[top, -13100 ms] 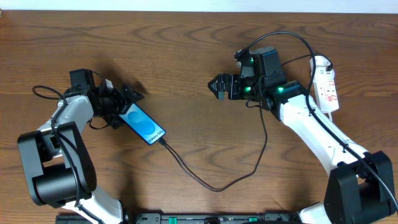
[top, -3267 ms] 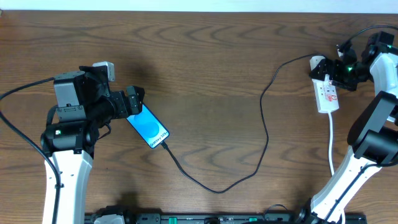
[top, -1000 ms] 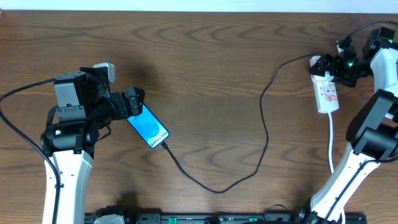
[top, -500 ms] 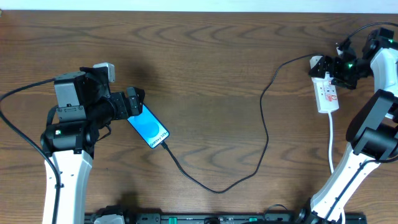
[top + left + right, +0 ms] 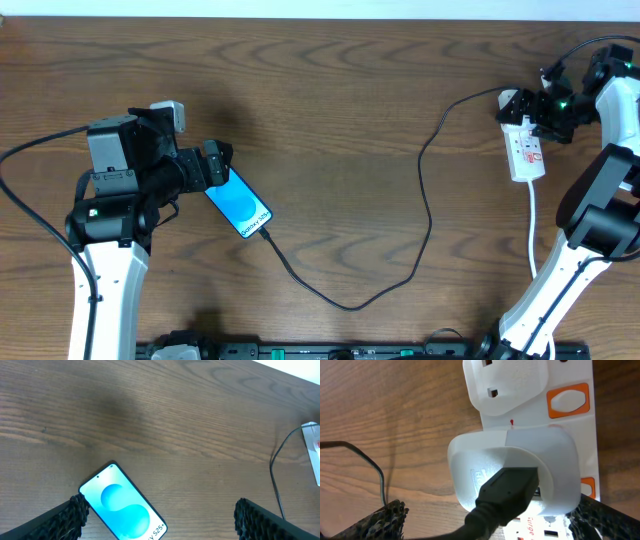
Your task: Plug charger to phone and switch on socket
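Where the charger (image 5: 505, 495) plugs in, the socket (image 5: 581, 425) is covered.

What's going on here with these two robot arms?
The left gripper sits open at one end of the phone, whose other end meets the black cable. The right gripper hovers open over the power strip, above the white adapter the cable runs into. Neither holds anything.

The table (image 5: 330, 90) is brown wood with wavy, darker grain. The phone (image 5: 238, 201) has a bright blue screen with paler blue and white shapes, and a black edge. The charger (image 5: 507, 491) is white. The socket (image 5: 527, 152) is white; on its face are orange switches (image 5: 568, 401).
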Controlling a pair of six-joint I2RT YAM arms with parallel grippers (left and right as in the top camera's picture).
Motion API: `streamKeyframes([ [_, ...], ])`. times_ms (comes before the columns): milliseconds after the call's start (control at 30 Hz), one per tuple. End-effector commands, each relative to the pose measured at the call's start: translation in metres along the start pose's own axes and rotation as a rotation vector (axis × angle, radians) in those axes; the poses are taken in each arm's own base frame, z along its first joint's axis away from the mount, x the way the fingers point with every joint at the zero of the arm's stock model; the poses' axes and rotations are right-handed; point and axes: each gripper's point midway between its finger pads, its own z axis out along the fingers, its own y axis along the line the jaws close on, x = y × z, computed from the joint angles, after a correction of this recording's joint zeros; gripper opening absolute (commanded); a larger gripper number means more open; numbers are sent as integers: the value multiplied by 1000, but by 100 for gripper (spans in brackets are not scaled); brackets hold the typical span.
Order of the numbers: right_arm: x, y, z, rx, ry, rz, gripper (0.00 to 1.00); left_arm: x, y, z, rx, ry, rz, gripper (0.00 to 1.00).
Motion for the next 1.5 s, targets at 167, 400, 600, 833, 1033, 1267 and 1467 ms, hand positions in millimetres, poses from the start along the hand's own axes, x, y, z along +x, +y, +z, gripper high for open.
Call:
streamKeyframes([
  [167,2,9,11,-49,13,8,99,-1,0,0,-4,0,19,95],
  [400,10,8,21,-67,30,21,99,-1,0,0,-4,0,19,95],
  [600,9,13,21,-95,26,23,99,-1,0,0,-4,0,19,95],
  [833,9,19,22,-121,29,25,99,-1,0,0,-4,0,19,95],
  [1033,12,20,22,-122,40,31,99,-1,0,0,-4,0,19,95],
  [1267,15,21,22,-124,51,38,99,-1,0,0,-4,0,19,95],
  [1467,16,21,22,-128,54,40,99,-1,0,0,-4,0,19,95],
])
